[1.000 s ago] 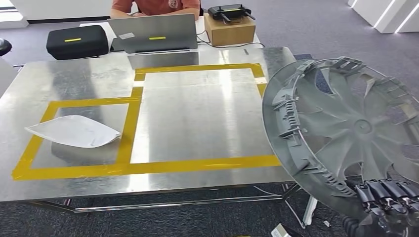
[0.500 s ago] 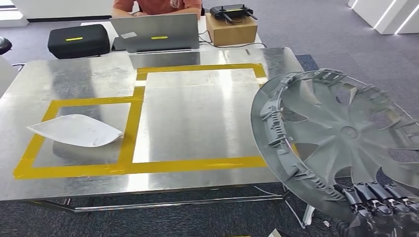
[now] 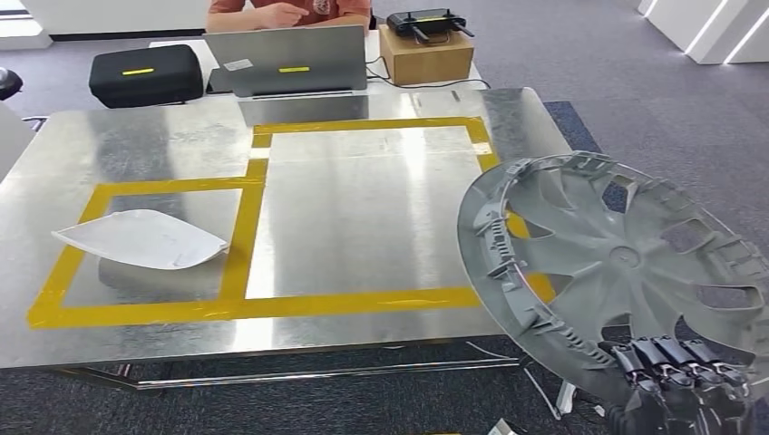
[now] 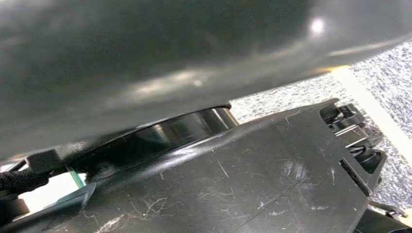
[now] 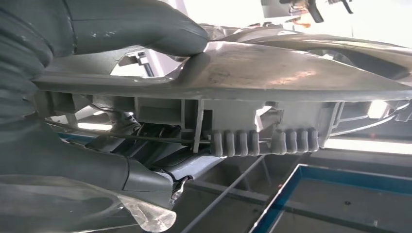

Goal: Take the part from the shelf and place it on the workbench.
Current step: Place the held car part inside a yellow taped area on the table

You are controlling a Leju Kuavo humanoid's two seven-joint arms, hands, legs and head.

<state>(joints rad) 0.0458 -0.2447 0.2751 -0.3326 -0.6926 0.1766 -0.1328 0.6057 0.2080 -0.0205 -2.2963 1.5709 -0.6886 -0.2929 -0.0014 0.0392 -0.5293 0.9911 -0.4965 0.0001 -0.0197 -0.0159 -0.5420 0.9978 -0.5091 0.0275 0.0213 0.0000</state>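
Right robot hand [image 3: 676, 381] closed on lower rim of part [image 3: 617, 263], a grey wheel cover; thumb [image 5: 145, 26] pressed on one face, fingers [image 3: 666, 355] under rim. Edge grip likely chosen so broad disc can be lowered flat. Part tilted, ribbed inner side facing camera, hanging over right front corner of desk [image 3: 363, 217], not yet set down. Left robot hand: state cannot be told. Desk bare metal, yellow tape outlines [image 3: 245, 236]; white curved piece [image 3: 141, 240] in smaller outline. Larger outline presumably target. Beyond: laptop [image 3: 283, 59], black case [image 3: 145, 74], cardboard box [image 3: 424, 53], seated person [image 3: 286, 14]; grey carpet.
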